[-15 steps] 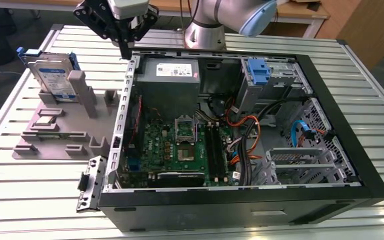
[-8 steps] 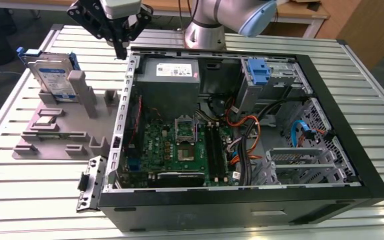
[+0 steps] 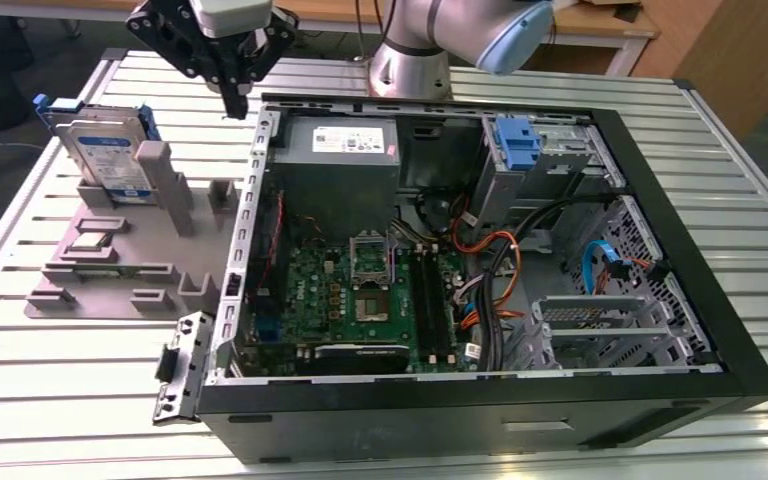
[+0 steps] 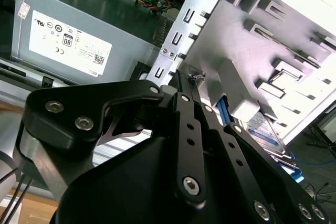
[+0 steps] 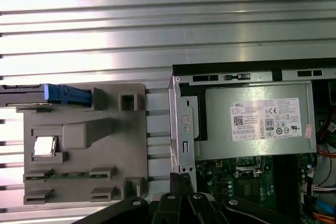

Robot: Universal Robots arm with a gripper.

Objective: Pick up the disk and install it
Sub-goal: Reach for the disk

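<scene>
Aluminium slatted table (image 3: 64,400) carries everything. Black computer case (image 3: 704,250) lies on its side, open, with the green motherboard (image 3: 357,300) exposed. The grey power supply (image 3: 337,150) with a white sticker sits in the corner nearest the arm.

Grey fixture plate (image 3: 104,270) lies on the table just beside the case, on the exterior view's left. The disk (image 3: 101,150) stands on edge in a slot at the fixture's far end in the exterior view, silver face and label showing, blue carrier around it. In the first wrist view the disk (image 5: 31,94) is seen edge-on.

Gripper (image 3: 235,108) hangs fingers-down above the strip between the fixture and the case wall, near the power supply corner. It is well apart from the disk, which is to the exterior view's left. Fingers look pressed together to one tip, nothing between them; the second wrist view shows the same narrow tip (image 4: 197,75).

A small square chip (image 3: 91,242) rests in a fixture pocket below the disk.
</scene>
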